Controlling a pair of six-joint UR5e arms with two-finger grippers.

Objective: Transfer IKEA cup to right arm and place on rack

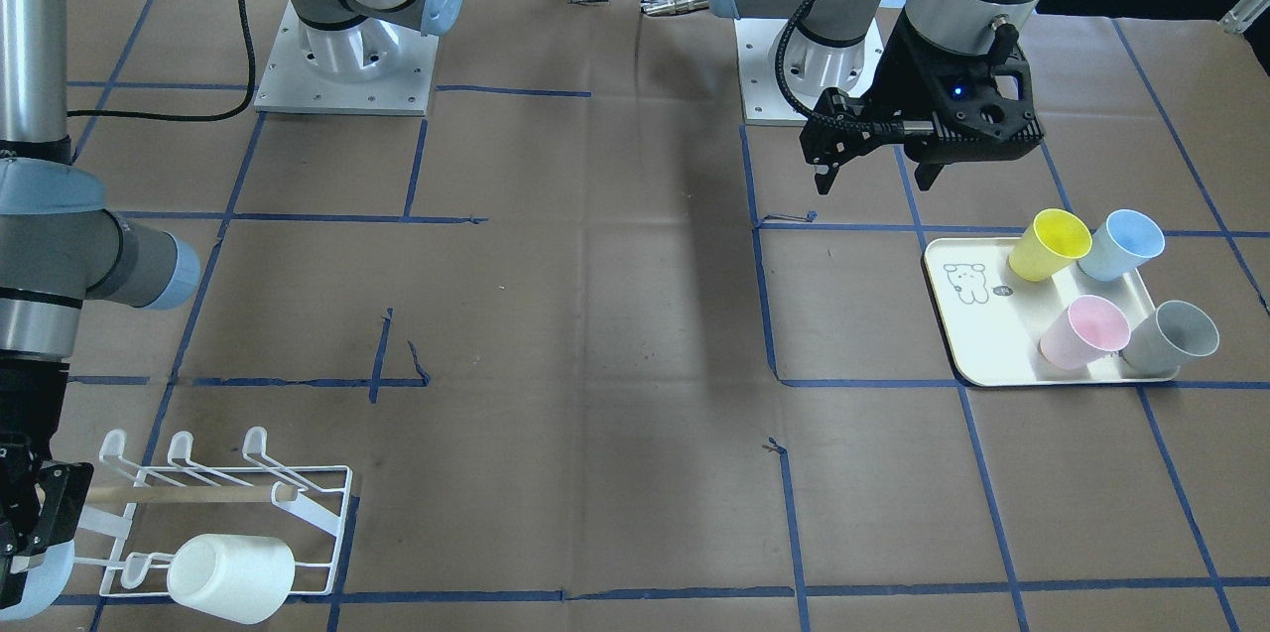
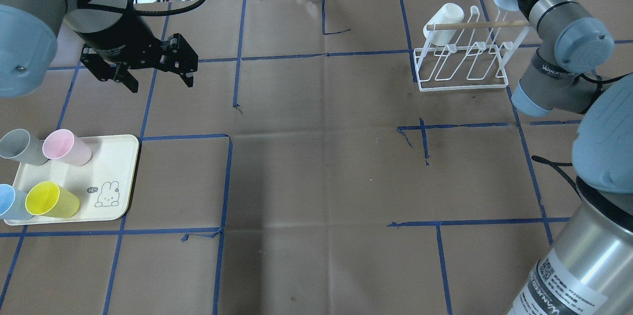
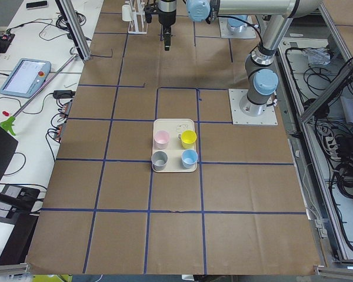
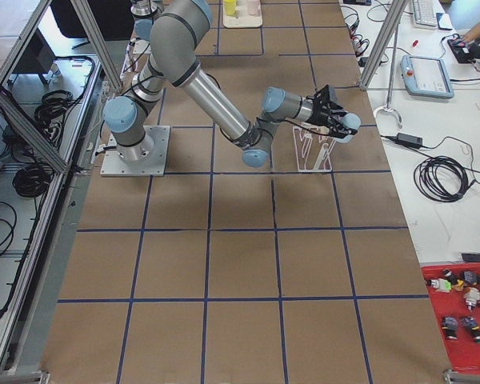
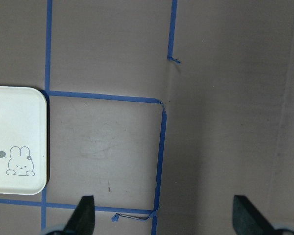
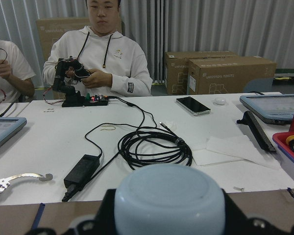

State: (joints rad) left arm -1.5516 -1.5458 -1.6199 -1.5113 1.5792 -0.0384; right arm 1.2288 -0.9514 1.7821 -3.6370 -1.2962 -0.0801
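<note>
The right gripper (image 6: 169,223) is clamped on a pale-blue IKEA cup (image 6: 169,193) at the table's right corner on the operators' edge. It is just beside the rack (image 2: 465,58), where a white cup (image 2: 445,28) hangs. The cup looks like light, stiff plastic with smooth, tapering walls, so it is probably slippery. A squeeze across the wall suits it and leaves the mouth free for a prong. The left gripper (image 2: 161,83) hangs with its fingers apart near the tray (image 2: 113,157) at the table's left edge.
</note>
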